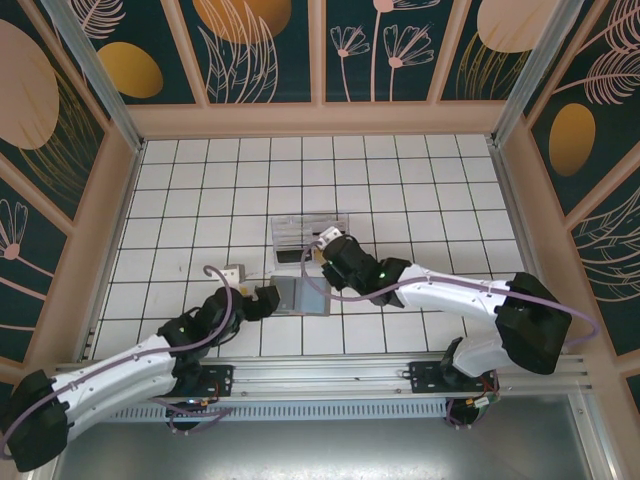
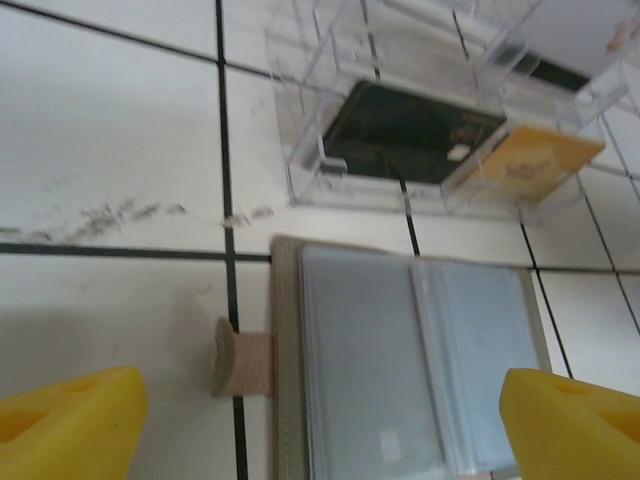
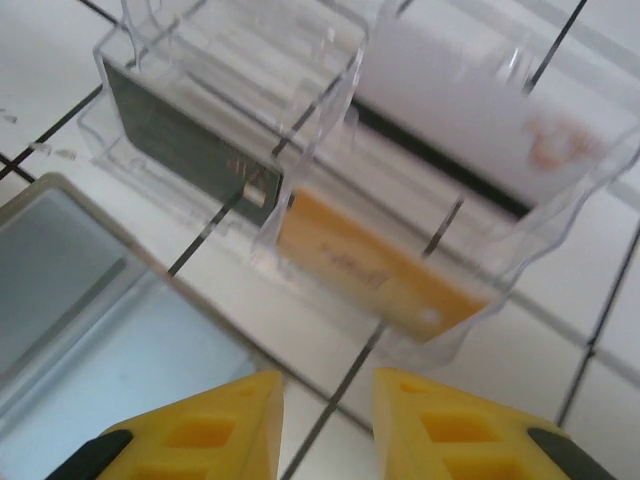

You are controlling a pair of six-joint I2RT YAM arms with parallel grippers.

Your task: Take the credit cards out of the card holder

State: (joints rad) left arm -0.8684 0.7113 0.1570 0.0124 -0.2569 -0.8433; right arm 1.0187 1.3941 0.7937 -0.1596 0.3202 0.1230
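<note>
Card holder (image 1: pixel 300 295) lies open and flat at the middle of the bench (image 1: pixel 420 180), a little in from the near edge. Clear sleeves face up; tan tab (image 2: pixel 245 360) sticks out of its left side. What the sleeves hold: cannot tell.

Surface: white tiles, dark grid lines, grey scuffs (image 2: pixel 120 215) on the tile left of the tray. A metal rail (image 1: pixel 330 372) runs along the near edge.

At the holder's near-left edge is the left gripper (image 2: pixel 320 430): yellow fingers (image 2: pixel 65 420) spread wide, empty. Contact with the holder cannot be told.

Near the holder's far-right corner is the right gripper (image 3: pixel 328 420): fingers nearly together, bare tile showing through the narrow gap, nothing gripped.

Just beyond the holder's far edge, apart from it, stands a clear tray (image 1: pixel 290 230). In it are the credit cards (image 1: pixel 290 257): dark card (image 2: pixel 410 130) in the left compartment, orange card (image 3: pixel 370 265) in the right, white card (image 3: pixel 450 100) tilted behind the orange.

Far side and flanks: walls (image 1: pixel 260 50) of dark teal panels with pale plant shapes and orange discs, in light wood-toned frames.
</note>
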